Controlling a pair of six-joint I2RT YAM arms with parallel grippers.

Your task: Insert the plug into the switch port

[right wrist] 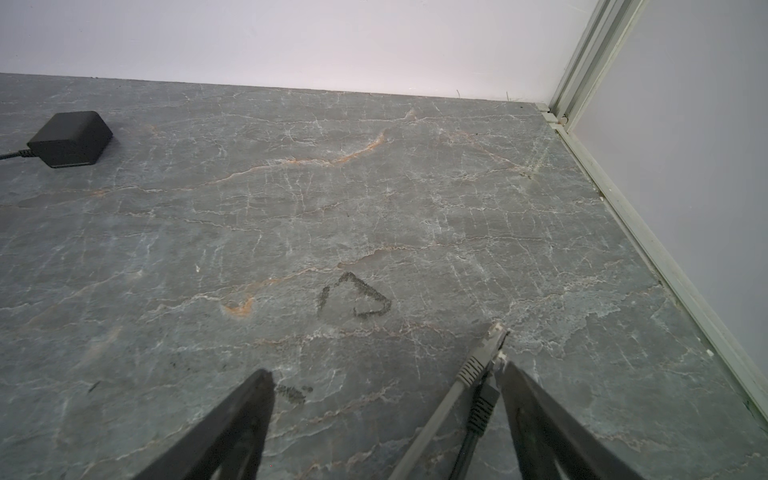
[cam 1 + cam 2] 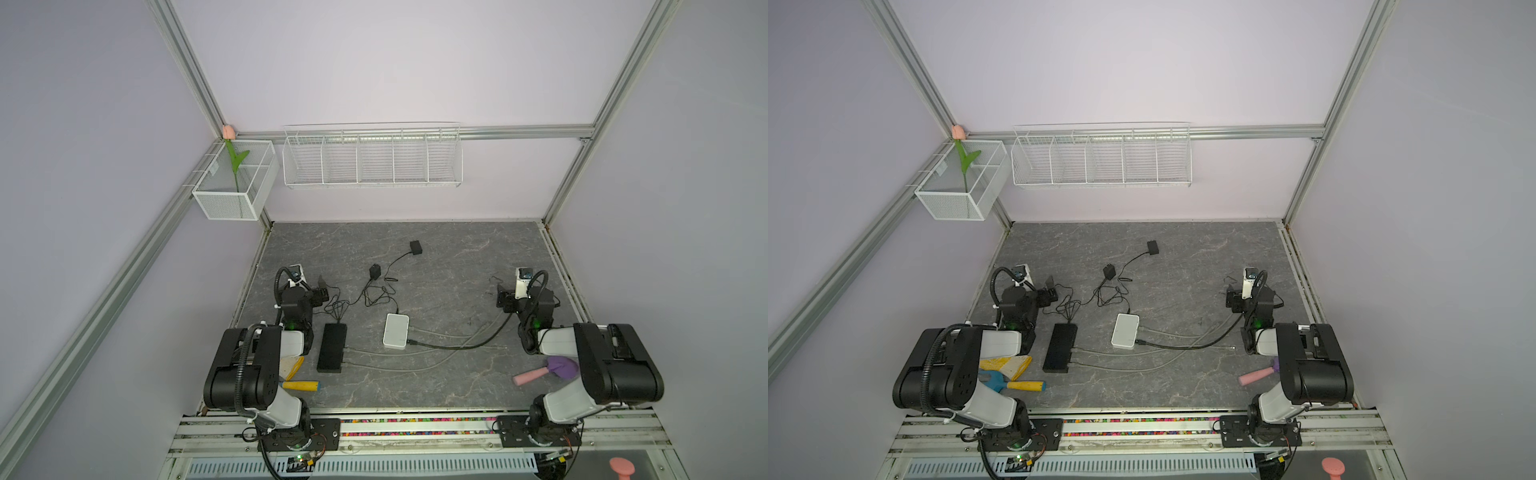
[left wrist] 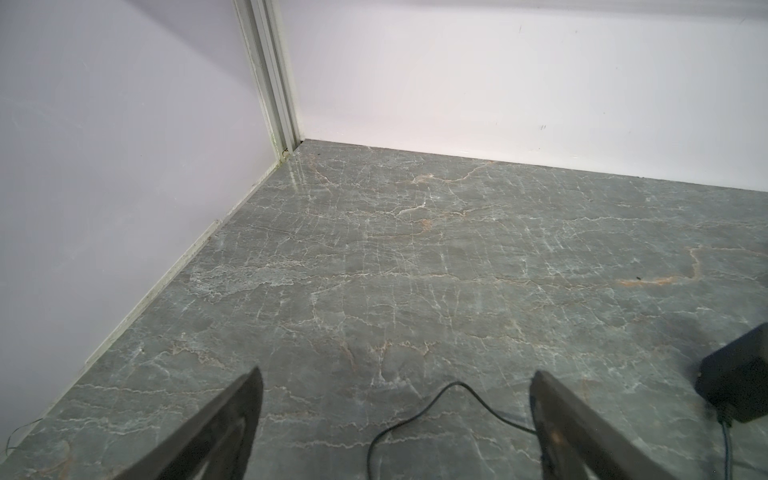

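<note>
left gripper (image 3: 397,374) and right gripper (image 1: 386,372) are hovering wide apart over grey marble tabletop (image 3: 415,249), lilac walls (image 3: 124,124) ahead, plug (image 1: 495,333) beside right fingertip.

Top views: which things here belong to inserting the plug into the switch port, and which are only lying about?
For the job: white switch; black box, perhaps another switch; grey cable plug; black cable plug.

Just lying about: far power adapter; near power adapter; yellow-handled tool; purple trowel; tulip.
</note>
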